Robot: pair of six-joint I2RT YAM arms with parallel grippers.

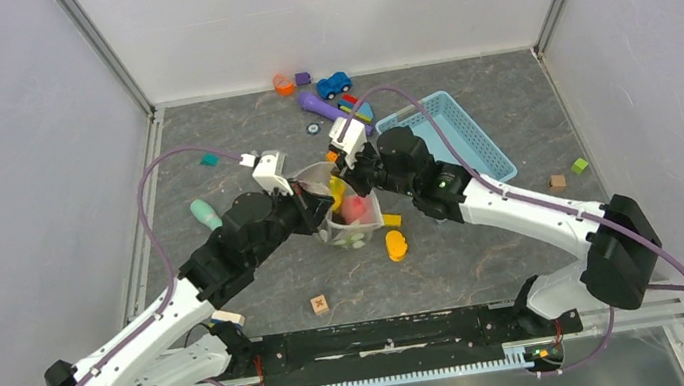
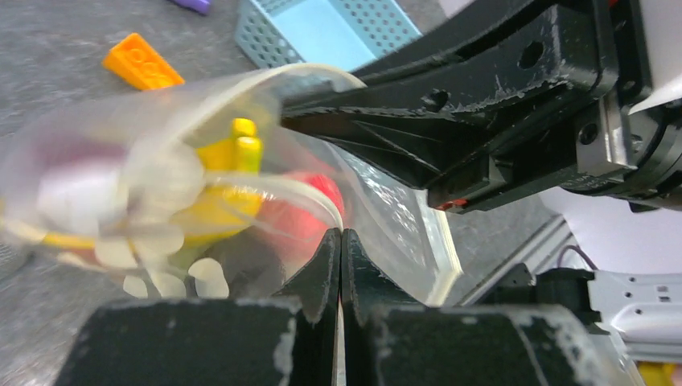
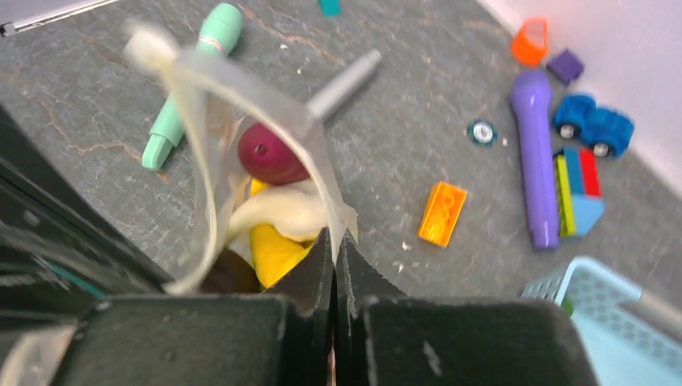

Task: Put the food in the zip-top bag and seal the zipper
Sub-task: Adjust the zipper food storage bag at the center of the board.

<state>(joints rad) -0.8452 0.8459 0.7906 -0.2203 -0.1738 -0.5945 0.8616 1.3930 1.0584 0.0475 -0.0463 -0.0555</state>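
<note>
Zip-top bag [image 1: 350,217]: centre of tabletop [image 1: 227,118], mouth up, slung between both arms. Left gripper [image 2: 339,240]: jaws closed on the bag's left rim. Contents: yellow banana bunch [image 2: 240,151], red piece [image 2: 310,201], dark purple piece [image 3: 269,154]. Right gripper [image 3: 334,241]: jaws closed on the right rim. Blue basket [image 1: 456,132]: far, to the right.

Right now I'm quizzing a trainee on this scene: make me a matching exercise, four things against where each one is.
1 zip-top bag
2 blue toy car
3 light blue basket
4 wooden cube

A by the back wall
B on the table, toward its near edge
C at the centre, food inside
D just beyond the right arm

Pairs: 1-C, 2-A, 3-D, 4-B
</note>
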